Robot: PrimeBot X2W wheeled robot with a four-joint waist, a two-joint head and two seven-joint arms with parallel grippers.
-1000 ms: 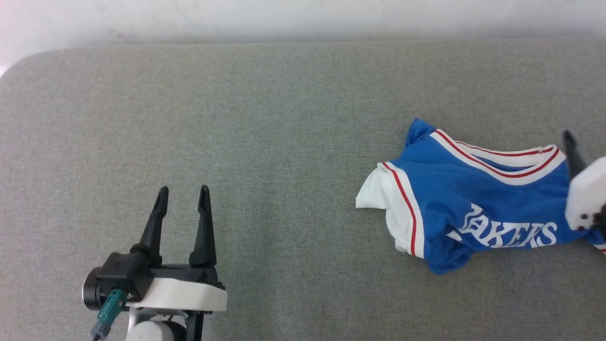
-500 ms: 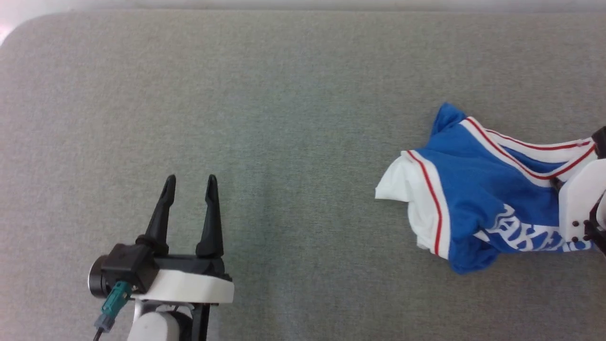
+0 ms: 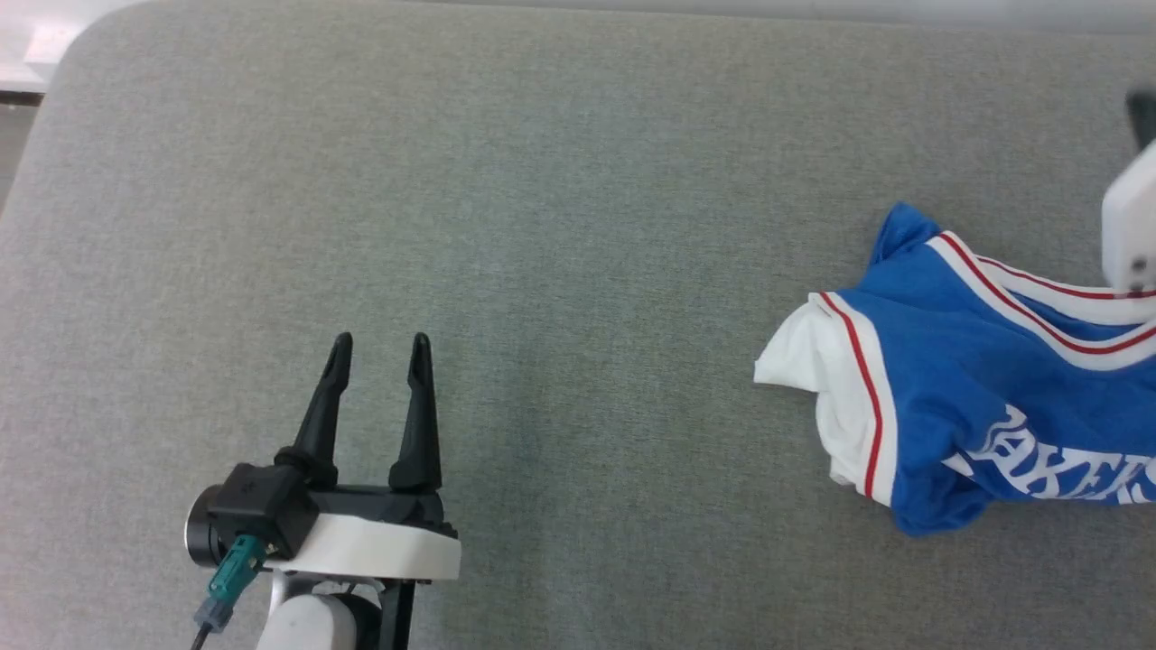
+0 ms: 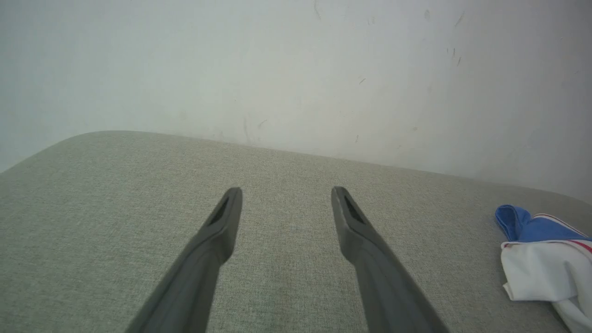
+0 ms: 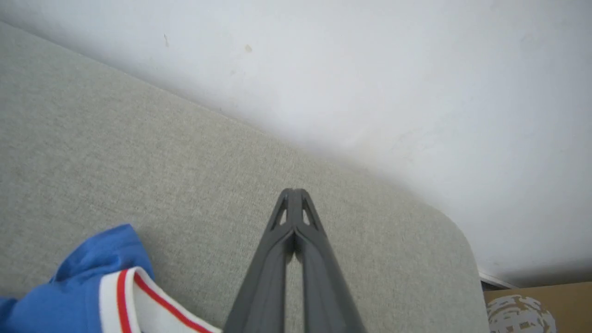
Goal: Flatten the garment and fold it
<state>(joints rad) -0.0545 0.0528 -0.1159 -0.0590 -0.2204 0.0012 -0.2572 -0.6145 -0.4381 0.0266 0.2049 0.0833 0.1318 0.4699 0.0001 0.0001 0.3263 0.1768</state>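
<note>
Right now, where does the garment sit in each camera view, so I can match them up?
Head view: the garment lies crumpled at the right edge, cut off by the frame.
Left wrist view: garment in the lower right corner, white sleeve end nearest.
Right wrist view: garment in the lower left corner.
Shared landmark: its blue peak beside the red-striped white band.

Head view down onto grey pad (image 3: 578, 181); wrist views low, toward wall (image 4: 296, 69).
</note>
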